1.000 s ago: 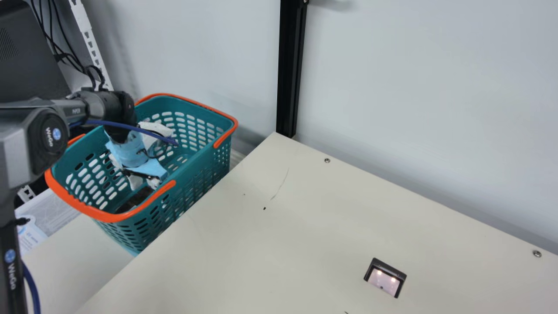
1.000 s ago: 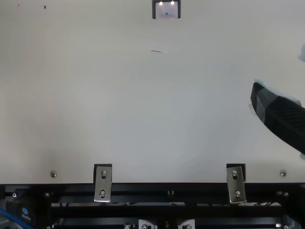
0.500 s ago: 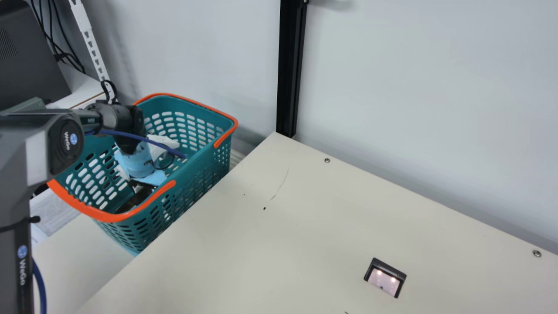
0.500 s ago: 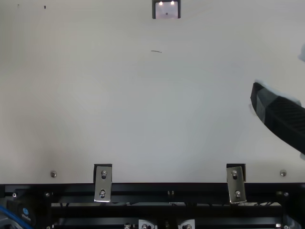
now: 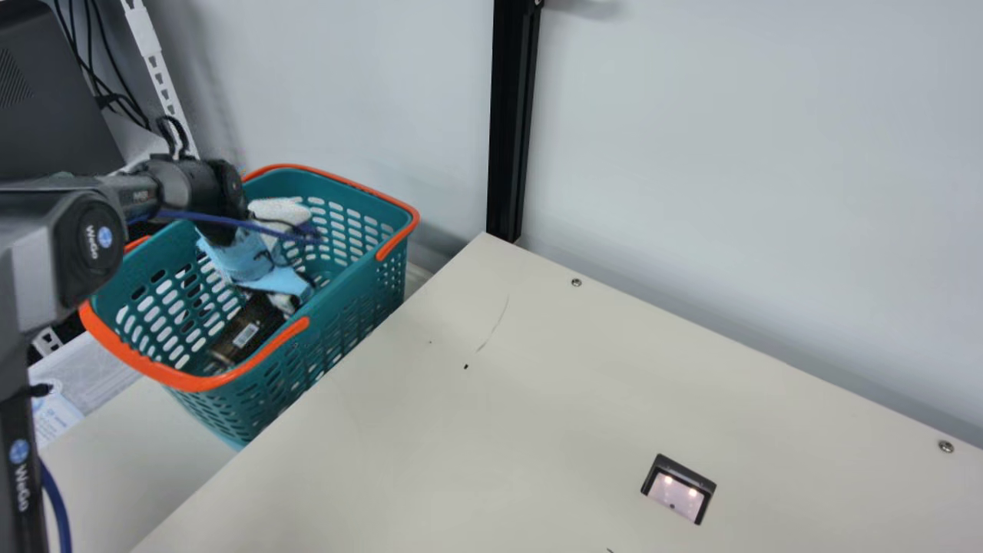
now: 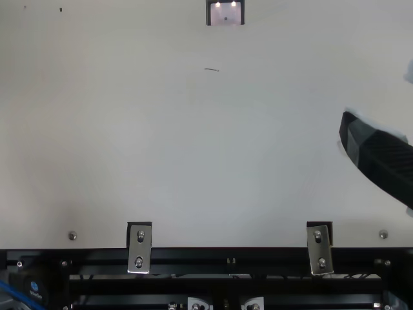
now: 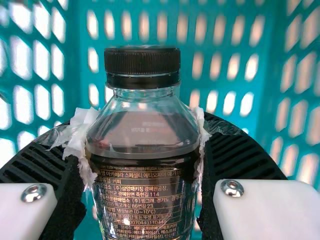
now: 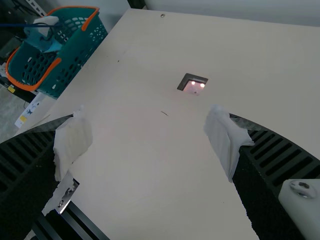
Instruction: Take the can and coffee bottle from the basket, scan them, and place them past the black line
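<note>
Evidently at the taking-out step, with the coffee bottle (image 7: pixel 142 150) held in the left gripper (image 7: pixel 142 127), inside the basket (image 5: pixel 345 319) to the left of the table (image 5: pixel 461 430). Closed on the bottle below the black cap (image 7: pixel 142 62), with wrapped fingertips against both flanks and parted only by that girth. Leaning in the main view; cannot tell if clear of the basket floor. Over to the right, find the right gripper (image 8: pixel 149 137) spread wide and holding nothing.

Next, lift well above the orange handle (image 5: pixel 165 375), then carry right to the lit scanner (image 5: pixel 678 491) and turn the code side toward the window (easy to get wrong, with such slick, rounded plastic). Only after that, set down past the black line.

As for print, see a dark label (image 7: pixel 145 200) wrapped around the bottle and crowded with fine pale lettering, facing the wrist camera. In the main view, note a small white patch (image 5: pixel 246 335) on the bottle, probably the barcode, too small to make out. Notice also a round blue emblem (image 5: pixel 104 236) beside pale lettering on the left arm (image 5: pixel 31 276), and much the same mark farther down, nearer the table.
</note>
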`<action>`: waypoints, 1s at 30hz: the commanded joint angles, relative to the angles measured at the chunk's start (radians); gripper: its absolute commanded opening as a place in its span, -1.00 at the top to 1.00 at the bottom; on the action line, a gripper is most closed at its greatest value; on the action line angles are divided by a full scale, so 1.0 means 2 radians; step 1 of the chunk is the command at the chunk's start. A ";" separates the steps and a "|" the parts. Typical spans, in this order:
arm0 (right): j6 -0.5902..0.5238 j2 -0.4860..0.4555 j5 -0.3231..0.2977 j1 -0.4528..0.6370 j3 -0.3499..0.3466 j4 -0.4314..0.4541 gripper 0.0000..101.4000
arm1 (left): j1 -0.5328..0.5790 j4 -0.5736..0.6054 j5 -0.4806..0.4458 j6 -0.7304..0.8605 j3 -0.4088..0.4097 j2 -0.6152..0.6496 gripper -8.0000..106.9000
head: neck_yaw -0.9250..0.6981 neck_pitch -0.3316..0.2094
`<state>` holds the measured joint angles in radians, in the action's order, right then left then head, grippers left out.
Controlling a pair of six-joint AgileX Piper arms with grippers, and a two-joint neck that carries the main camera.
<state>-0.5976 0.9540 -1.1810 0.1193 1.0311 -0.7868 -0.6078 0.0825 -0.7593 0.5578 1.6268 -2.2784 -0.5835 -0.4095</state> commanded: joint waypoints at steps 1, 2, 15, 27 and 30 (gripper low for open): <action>0.000 0.000 0.000 0.000 0.000 0.000 -1.00 | 0.002 0.024 0.016 0.002 -0.006 0.031 0.68 | -0.003 -0.012; 0.000 0.000 0.000 0.000 0.000 0.000 -1.00 | 0.004 0.032 0.023 0.003 -0.009 0.044 0.68 | -0.003 -0.012; 0.000 0.000 0.000 0.000 0.000 0.000 -1.00 | 0.035 0.168 0.098 0.027 -0.081 0.221 0.68 | -0.003 -0.012; 0.000 0.000 0.000 0.000 0.000 0.000 -1.00 | 0.083 0.332 0.116 0.050 -0.167 0.380 0.68 | -0.003 -0.012; 0.000 0.000 0.000 0.000 0.000 0.000 -1.00 | 0.099 0.360 0.118 0.044 -0.190 0.415 0.68 | -0.003 -0.012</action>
<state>-0.5976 0.9540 -1.1810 0.1193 1.0311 -0.7868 -0.4231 0.7552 -0.5266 0.6524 1.2737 -1.5043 -0.5835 -0.4043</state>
